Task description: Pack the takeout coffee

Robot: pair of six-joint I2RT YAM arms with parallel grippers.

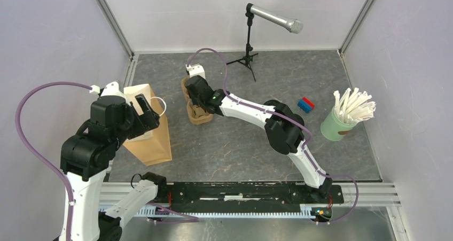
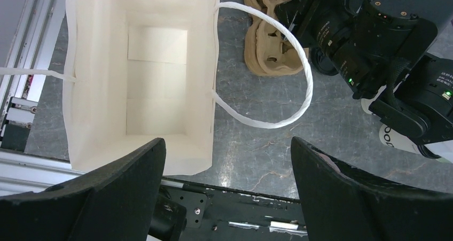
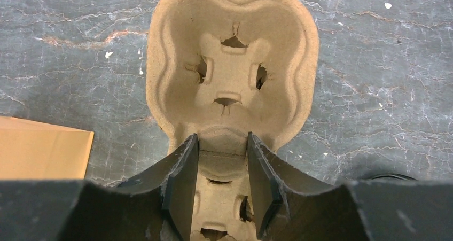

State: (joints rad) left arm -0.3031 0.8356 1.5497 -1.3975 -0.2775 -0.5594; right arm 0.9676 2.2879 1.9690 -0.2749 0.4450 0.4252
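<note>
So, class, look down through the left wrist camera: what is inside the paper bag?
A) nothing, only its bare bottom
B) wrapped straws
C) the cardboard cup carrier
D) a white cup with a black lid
A: the left wrist view looks straight down into the open paper bag and shows only its bare folded bottom, while the cup carrier lies outside it on the table.

Right hand (image 3: 221, 145) astride cup carrier (image 3: 232, 64) (brown cardboard).
</note>
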